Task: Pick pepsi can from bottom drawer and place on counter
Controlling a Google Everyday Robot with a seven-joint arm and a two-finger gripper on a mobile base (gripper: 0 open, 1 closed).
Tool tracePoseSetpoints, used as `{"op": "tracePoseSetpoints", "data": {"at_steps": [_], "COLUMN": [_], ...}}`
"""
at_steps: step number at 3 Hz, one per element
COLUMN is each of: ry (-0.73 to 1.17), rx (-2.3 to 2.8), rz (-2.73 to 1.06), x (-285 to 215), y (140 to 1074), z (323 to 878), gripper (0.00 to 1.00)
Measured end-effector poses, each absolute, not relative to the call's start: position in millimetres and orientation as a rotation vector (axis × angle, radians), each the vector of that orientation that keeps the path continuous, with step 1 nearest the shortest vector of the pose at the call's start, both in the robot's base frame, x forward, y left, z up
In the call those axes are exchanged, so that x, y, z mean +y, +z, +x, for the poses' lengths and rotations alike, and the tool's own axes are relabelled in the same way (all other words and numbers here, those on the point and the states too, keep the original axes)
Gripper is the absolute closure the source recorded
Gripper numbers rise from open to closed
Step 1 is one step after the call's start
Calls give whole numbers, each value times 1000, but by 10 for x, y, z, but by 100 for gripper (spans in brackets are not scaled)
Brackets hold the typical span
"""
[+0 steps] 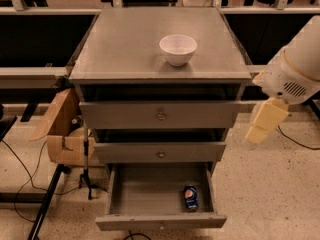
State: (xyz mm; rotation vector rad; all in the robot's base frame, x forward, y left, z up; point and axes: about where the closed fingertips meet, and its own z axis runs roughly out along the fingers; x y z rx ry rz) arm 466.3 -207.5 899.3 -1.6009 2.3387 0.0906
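Note:
The pepsi can point(190, 198) lies on its side in the open bottom drawer point(135, 191), near its front right corner. The grey counter point(125, 44) tops the cabinet and holds a white bowl point(178, 49). My gripper point(265, 121) hangs at the right of the cabinet, level with the top drawer. It is well above and to the right of the can and holds nothing.
Two upper drawers point(160, 115) with round knobs are closed. A cardboard box point(62, 131) sits left of the cabinet, with cables point(25, 174) on the floor. Dark benches run behind. The speckled floor point(270, 194) lies to the right.

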Motion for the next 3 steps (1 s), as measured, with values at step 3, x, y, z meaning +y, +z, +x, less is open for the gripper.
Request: {"op": "tracePoseSetpoints", "data": {"at_steps": [3], "ry": [164], "rx": [2473], "rz": [-1217], "x": [-1796], "y": [7491], "z": [4628], "gripper": [0]}}
